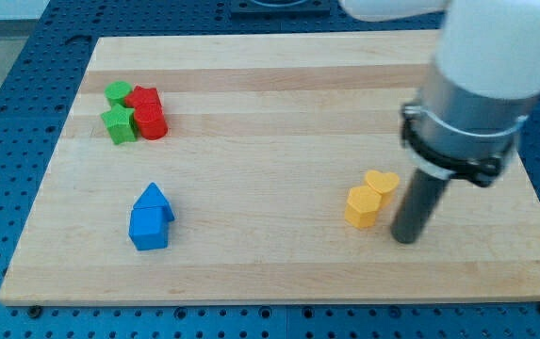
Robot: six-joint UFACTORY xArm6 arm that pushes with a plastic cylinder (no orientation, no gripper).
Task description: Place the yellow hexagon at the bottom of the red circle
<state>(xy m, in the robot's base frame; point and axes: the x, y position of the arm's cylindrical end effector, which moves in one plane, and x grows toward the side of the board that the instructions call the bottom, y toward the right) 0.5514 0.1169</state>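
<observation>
Scanning from the view's left: a green cluster sits up top, a green block (117, 92) with a green star (118, 123) below it, both pressed against two red blocks. The red circle (152, 123) stands at the lower right of that huddle, with another red block (144, 98) just above it. Lower down, a blue cube touches a blue triangle that points toward the view's top.

Now across the bare wooden board (270, 254) to the right half. There's the yellow hexagon (363, 206), touching a yellow heart (381, 182) at its upper right. My tip (407, 237) is planted just right of the hexagon, slightly lower, close but apparently not touching.

No claw on this arm, only the rod, so nothing opens or closes.

The hexagon looks small, light and stiff, likely to slide easily on smooth wood. It can't be gripped; a push square on its right face should carry it leftward. Being nearly round, it has no clear long axis or heading, so it may spin off a glancing push.
</observation>
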